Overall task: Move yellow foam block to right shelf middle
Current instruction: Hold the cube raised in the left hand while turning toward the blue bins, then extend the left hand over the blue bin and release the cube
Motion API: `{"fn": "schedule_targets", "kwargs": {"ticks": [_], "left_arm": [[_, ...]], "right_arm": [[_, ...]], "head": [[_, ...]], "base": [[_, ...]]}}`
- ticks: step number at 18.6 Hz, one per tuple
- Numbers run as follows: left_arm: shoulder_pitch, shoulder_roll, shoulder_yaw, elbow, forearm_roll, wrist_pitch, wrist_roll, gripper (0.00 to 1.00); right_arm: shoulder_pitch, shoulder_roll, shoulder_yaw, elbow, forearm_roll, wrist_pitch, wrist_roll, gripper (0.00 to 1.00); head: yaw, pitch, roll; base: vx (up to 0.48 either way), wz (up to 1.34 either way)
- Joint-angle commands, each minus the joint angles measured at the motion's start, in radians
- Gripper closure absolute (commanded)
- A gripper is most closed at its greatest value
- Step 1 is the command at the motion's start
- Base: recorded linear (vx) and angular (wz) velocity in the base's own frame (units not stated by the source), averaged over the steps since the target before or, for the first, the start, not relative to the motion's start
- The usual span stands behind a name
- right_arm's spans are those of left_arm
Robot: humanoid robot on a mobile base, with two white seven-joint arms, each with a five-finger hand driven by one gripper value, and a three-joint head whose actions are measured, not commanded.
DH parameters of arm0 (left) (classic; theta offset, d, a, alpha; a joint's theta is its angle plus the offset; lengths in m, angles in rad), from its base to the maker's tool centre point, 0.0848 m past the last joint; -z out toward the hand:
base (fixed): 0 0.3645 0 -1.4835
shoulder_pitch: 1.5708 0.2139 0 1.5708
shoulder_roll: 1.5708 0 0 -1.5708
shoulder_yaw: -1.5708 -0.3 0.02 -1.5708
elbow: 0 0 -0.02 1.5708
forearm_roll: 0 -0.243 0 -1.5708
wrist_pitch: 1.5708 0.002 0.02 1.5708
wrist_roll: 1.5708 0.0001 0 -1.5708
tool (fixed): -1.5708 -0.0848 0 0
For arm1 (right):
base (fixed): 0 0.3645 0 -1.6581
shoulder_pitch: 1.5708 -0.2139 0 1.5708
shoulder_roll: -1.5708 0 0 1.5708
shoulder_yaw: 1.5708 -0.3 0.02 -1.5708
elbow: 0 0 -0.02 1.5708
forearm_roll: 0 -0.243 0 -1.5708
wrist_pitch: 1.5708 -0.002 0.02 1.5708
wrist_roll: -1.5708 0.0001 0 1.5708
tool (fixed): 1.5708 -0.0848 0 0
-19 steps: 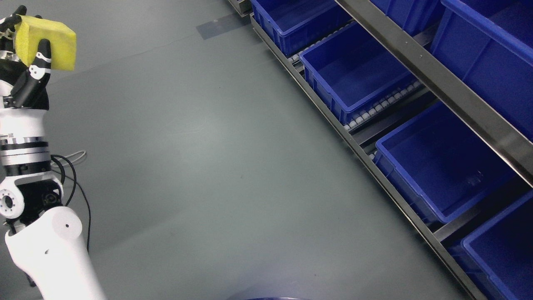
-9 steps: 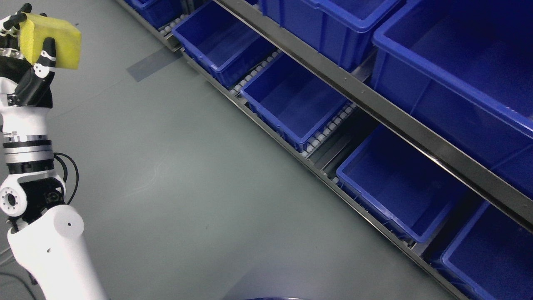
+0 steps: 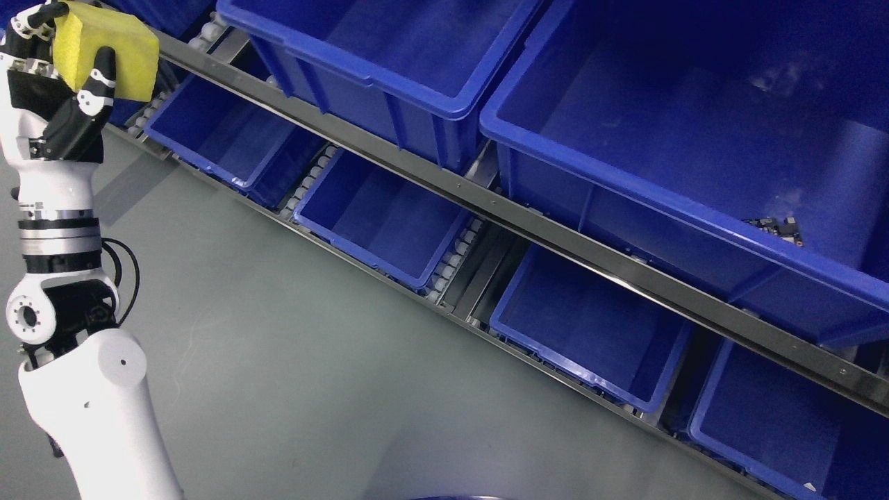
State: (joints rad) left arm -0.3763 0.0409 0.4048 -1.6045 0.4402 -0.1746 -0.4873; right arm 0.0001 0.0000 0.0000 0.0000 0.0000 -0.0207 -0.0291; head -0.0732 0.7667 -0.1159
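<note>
Gripping block [image 3: 105, 46] | left robot hand [image 3: 62, 83] raised upright, fingers wrapped around it | beside shelf [image 3: 555, 239] bins [image 3: 389, 215]

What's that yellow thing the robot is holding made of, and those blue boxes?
The yellow block in the left hand looks like soft foam: matte and finely textured like sponge. The blue bins look like moulded hard plastic, smooth with a slight sheen and thick rolled rims.

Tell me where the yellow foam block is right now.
Head view, top left corner: the yellow foam block is gripped in the raised left hand, beside the shelf rail, above no bin.
</note>
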Motion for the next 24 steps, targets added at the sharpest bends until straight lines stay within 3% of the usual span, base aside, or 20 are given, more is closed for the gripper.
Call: {"fn": "schedule_targets", "kwargs": {"ticks": [1, 6, 8, 10, 14, 20, 22, 24], "left_arm": [[-0.053, 0.221, -0.141, -0.034, -0.002, -0.002, -0.001, 0.77], [-0.13, 0.511, -0.222, -0.026, -0.038, -0.002, -0.043, 0.77], [-0.162, 0.536, -0.259, -0.006, -0.131, -0.002, -0.123, 0.77], [-0.225, 0.525, -0.317, 0.035, -0.279, -0.002, -0.203, 0.77], [-0.308, 0.479, -0.447, 0.148, -0.487, -0.017, -0.221, 0.75], [-0.36, 0.344, -0.56, 0.242, -0.606, -0.046, -0.226, 0.74], [-0.368, 0.311, -0.58, 0.262, -0.626, -0.045, -0.224, 0.68], [-0.366, 0.263, -0.578, 0.262, -0.629, -0.045, -0.223, 0.5]], "right_arm": [[0.023, -0.017, -0.012, -0.017, 0.003, 0.001, 0.0, 0.0], [0.024, -0.017, -0.012, -0.017, 0.003, 0.001, 0.0, 0.0], [0.024, -0.017, -0.012, -0.017, 0.003, 0.001, 0.0, 0.0], [0.024, -0.017, -0.012, -0.017, 0.003, 0.001, 0.0, 0.0], [0.023, -0.017, -0.012, -0.017, 0.003, 0.001, 0.0, 0.0], [0.023, -0.017, -0.012, -0.017, 0.003, 0.001, 0.0, 0.0], [0.024, -0.017, -0.012, -0.017, 0.003, 0.001, 0.0, 0.0], [0.024, -0.017, -0.012, -0.017, 0.003, 0.001, 0.0, 0.0]], "head": [[0.0, 0.0, 0.0], [0.0, 0.0, 0.0], [0.0, 0.0, 0.0], [0.0, 0.0, 0.0], [0.0, 0.0, 0.0], [0.0, 0.0, 0.0], [0.0, 0.0, 0.0], [0.0, 0.0, 0.0]], "base": [[0.189, -0.39], [0.154, -0.3], [0.104, -0.16], [0.081, -0.1], [0.053, -0.04], [0.036, 0.0], [0.032, 0.0], [0.026, 0.0]]}}
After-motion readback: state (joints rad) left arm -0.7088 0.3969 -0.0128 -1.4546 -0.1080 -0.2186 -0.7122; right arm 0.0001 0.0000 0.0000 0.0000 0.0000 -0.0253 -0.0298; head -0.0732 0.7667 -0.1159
